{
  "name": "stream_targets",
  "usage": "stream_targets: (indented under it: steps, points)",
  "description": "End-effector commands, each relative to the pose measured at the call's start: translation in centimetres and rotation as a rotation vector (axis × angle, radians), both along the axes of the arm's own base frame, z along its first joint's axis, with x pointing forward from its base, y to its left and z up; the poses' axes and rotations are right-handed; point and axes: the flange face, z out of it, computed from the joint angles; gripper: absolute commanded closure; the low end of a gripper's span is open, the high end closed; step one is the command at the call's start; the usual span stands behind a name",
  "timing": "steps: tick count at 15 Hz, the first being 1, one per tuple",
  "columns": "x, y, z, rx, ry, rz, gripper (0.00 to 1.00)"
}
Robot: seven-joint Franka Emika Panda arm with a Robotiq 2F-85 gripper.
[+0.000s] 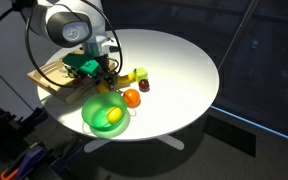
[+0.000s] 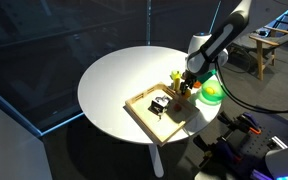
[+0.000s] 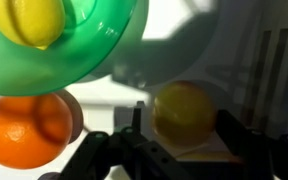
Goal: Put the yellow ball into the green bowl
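The fingers (image 3: 134, 130) stand apart with the yellow ball (image 3: 184, 112) between them, apparently not yet pinched. If they close off-centre, the smooth ball could squirt out along the bench (image 3: 194, 45) or knock the orange ball (image 3: 24, 130) just outside one finger. The green bowl (image 3: 84, 55), ahead of the fingers, already holds a lemon (image 3: 34, 20), so a dropped ball might bounce off it.

Orange ball (image 1: 132, 97), wooden tray (image 1: 46, 76), white table (image 1: 184, 60).

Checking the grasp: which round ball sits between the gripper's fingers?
The warm yellow ball, framed by the fingers; the orange ball lies outside them, the paler fruit inside the green bowl.
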Motion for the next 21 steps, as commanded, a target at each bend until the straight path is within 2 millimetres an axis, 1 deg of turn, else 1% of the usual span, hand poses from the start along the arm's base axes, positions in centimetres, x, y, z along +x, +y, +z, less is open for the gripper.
stream_targets:
  steps: [1,2,3,12,15,21]
  points:
    - [0.7,-0.2,-0.1,-0.002,-0.002,0.012,0.53]
    - [0.7,-0.2,0.0,-0.002,-0.002,0.012,0.59]
    - [0.8,-0.2,0.0,-0.002,-0.004,0.011,0.61]
    - [0.4,-0.4,1.4,-0.001,0.006,0.003,0.62]
    - [0.4,-0.5,2.2,-0.004,0.003,0.001,0.62]
    - [0.3,-0.9,4.5,-0.020,-0.012,-0.005,0.62]
